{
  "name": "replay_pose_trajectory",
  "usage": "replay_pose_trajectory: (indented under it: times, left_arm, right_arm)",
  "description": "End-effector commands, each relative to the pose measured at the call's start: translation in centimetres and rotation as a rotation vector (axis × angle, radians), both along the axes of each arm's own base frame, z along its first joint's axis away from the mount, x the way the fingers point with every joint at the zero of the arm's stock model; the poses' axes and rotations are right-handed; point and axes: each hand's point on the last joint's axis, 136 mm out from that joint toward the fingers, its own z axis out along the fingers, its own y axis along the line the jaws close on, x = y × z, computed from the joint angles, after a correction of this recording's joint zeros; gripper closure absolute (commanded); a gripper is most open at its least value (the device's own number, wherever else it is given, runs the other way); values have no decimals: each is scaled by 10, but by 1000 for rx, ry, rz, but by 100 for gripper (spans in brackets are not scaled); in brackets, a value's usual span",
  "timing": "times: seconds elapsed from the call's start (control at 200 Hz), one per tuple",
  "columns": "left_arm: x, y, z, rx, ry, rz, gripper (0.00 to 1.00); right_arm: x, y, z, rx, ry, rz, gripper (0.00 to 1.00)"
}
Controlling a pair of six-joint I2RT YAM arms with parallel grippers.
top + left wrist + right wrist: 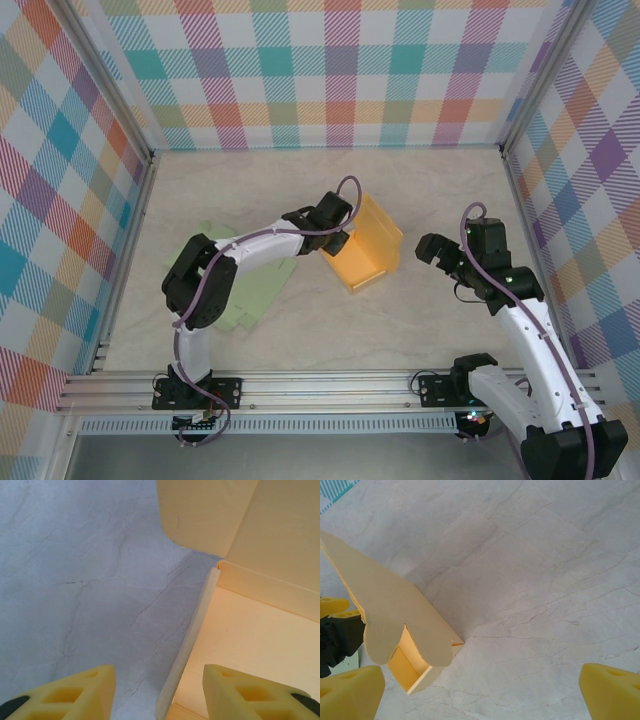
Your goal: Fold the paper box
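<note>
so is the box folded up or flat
Partly folded: the box has walls standing, and its top flap is open.

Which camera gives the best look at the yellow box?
The top view: nearly the whole box shows. The left wrist view catches one wall edge up close; the right wrist view, a flap and one end.

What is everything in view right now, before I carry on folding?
Partly folded orange-yellow paper box: one, orange-yellow, table centre.
Flat pale green paper sheets: overlapping, count unclear, pale green, left of the box.
Marbled table top: one, beige-grey, under everything.
Plaid walls: three, multicoloured, around the table.
Left gripper: one, yellow fingers, open, astride one box wall.
Right gripper: one, yellow fingers, open, right of the box, holding nothing.
</note>
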Motion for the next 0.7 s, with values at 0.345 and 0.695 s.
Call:
replay_pose_trajectory:
  times: [0.345,0.695]
  left_arm:
    - [19,9,-34,105,6,56,57]
    - [21,33,-28,101,-48,236,73]
  right_arm:
    - [1,2,11,-1,-19,23,0]
    - [3,3,13,-2,-28,31,0]
